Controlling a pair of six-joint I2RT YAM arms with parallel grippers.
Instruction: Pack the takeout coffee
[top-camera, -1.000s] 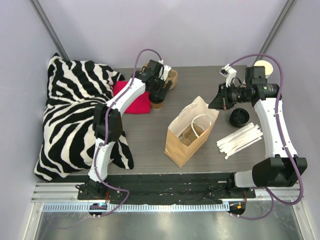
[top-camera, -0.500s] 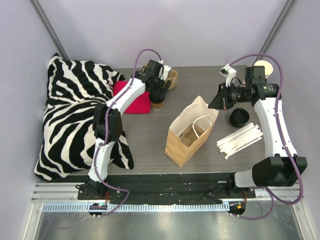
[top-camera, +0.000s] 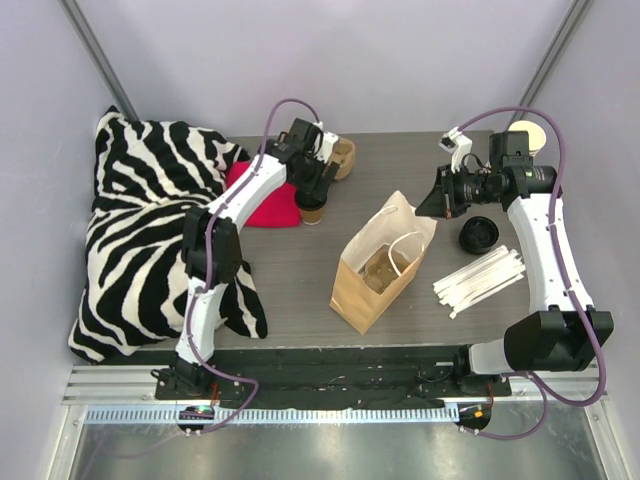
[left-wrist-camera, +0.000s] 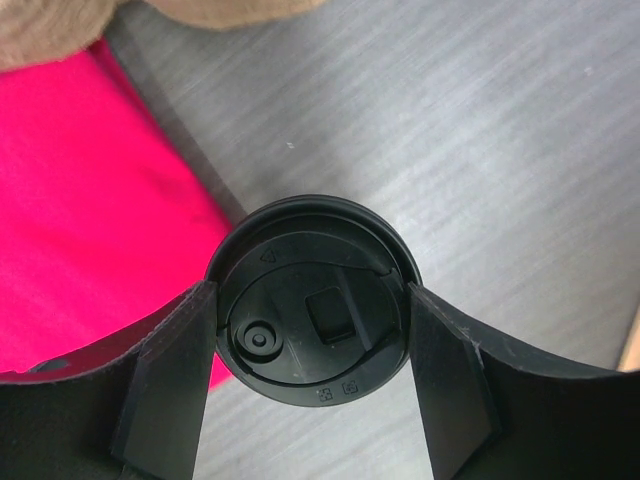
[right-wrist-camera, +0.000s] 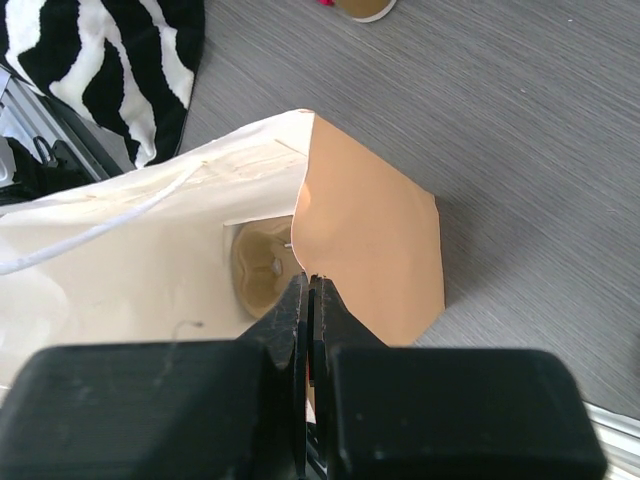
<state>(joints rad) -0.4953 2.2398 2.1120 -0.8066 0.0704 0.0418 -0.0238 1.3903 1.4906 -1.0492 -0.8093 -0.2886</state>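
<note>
The takeout coffee (top-camera: 312, 210), a small tan cup with a black lid (left-wrist-camera: 312, 300), stands on the grey table beside a pink cloth. My left gripper (top-camera: 313, 188) is right above it, and both fingers (left-wrist-camera: 170, 380) press against the sides of the lid in the left wrist view. The brown paper bag (top-camera: 380, 265) stands open at mid-table. My right gripper (top-camera: 438, 205) is shut on the bag's upper rim (right-wrist-camera: 308, 285) and holds the mouth open. A pulp cup carrier (right-wrist-camera: 262, 265) lies at the bottom of the bag.
A pink cloth (top-camera: 265, 200) and a zebra-print pillow (top-camera: 150, 230) lie on the left. A tan pulp cup carrier (top-camera: 343, 155) lies behind the coffee. A black lid (top-camera: 478, 234), white sticks (top-camera: 480, 280) and a white disc (top-camera: 527, 135) are on the right.
My left arm has shifted slightly to the left at the coffee cup. The cup has shifted slightly with it; the bag stays where it was. The right arm has not moved.
</note>
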